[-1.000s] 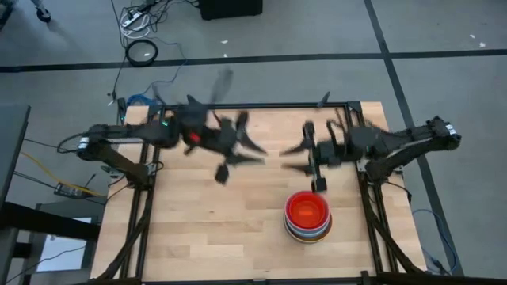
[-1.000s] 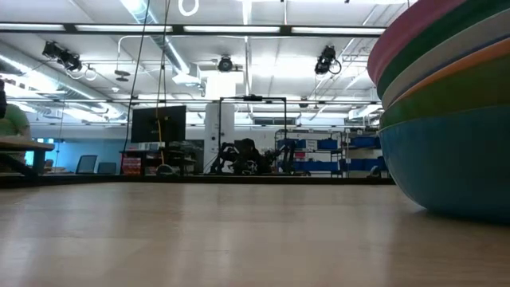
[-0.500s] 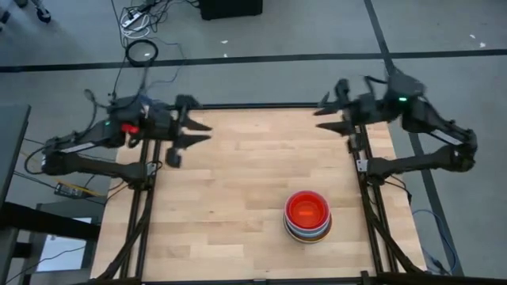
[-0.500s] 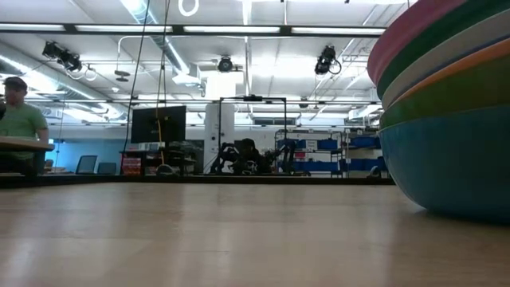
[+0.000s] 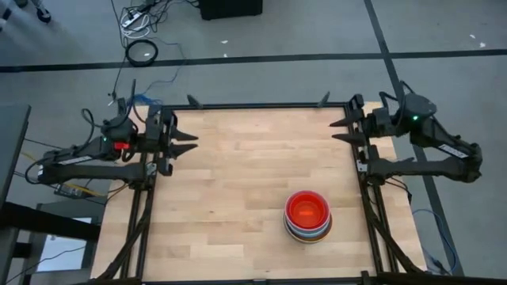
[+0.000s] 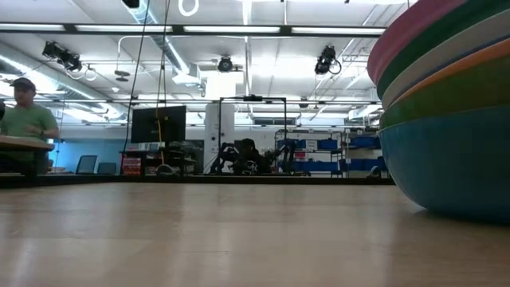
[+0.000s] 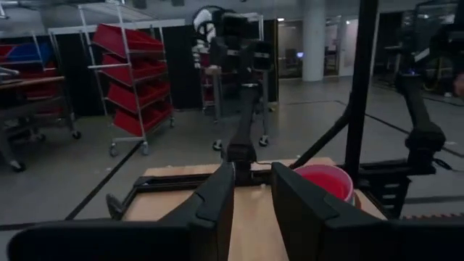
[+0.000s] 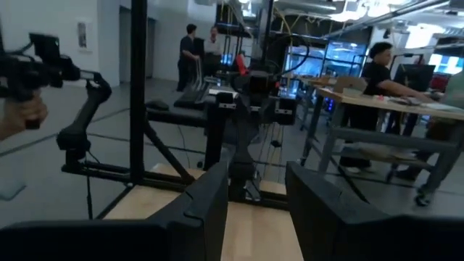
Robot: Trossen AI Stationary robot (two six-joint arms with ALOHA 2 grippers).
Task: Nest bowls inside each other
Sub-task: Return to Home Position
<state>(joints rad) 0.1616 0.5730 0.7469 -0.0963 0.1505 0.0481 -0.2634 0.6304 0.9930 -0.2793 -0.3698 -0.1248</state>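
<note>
The bowls [image 5: 307, 215] stand nested in one stack on the wooden table, right of its middle and toward the near edge. An orange-red bowl [image 5: 306, 209] lies innermost on top. In the low view the stack [image 6: 446, 119] rests on the table by the bottom of its outermost blue bowl [image 6: 454, 167]. My left gripper [image 5: 190, 142] is open at the table's left edge, pointing level toward the right; the left wrist view shows the stack [image 7: 325, 180] beyond it. My right gripper [image 5: 338, 131] is open at the right edge, pointing level toward the left. Both hold nothing.
A black frame runs round the table [image 5: 238, 190], with posts at its near corners [image 5: 193, 101]. Bare wood lies between the two grippers and left of the stack. A person [image 6: 24, 119] sits beyond the table; more people [image 8: 377, 65] stand in the room.
Both arms have drawn back from the far middle of the table, the left gripper to the left edge and the right gripper to the right edge. Both have stayed open and empty. The stack of bowls has not moved.
</note>
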